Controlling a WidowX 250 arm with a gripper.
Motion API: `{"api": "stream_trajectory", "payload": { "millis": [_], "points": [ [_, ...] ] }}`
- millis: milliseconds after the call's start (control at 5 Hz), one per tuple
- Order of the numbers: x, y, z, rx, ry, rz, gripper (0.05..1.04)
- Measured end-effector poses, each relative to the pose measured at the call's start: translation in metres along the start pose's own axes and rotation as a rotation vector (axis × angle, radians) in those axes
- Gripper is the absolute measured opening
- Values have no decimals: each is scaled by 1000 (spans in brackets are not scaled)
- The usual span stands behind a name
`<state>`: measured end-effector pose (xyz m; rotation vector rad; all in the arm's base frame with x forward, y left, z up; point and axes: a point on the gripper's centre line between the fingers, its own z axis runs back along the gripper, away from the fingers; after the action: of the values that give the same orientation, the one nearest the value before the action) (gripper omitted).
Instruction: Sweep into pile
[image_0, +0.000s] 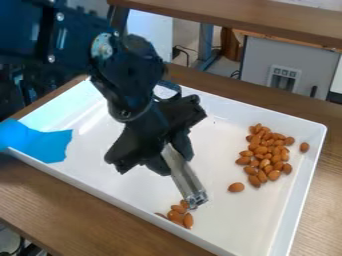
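Black fingers (182, 145): closed on silver metal tool (184, 175), angled toward five o'clock.
Small brown-almond cluster (176, 216): at tool's tip, six o'clock in white rectangular tray (230, 225).
Larger brown-almond pile (267, 152): three o'clock.

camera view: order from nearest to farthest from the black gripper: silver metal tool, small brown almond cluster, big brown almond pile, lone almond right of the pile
1. Silver metal tool, in the gripper
2. Small brown almond cluster, at the tool's lower end
3. Big brown almond pile, right side
4. Lone almond, right of the pile
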<state>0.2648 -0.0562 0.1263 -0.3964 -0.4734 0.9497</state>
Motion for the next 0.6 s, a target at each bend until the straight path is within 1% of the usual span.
{"api": "stream_trajectory", "payload": {
  "millis": [200,400,600],
  "points": [
    [2,13,-1,86,-20,100,350],
    [-2,20,-12,176,19,188,350],
    [-2,28,-24,255,46,259,350]
  ]
}}
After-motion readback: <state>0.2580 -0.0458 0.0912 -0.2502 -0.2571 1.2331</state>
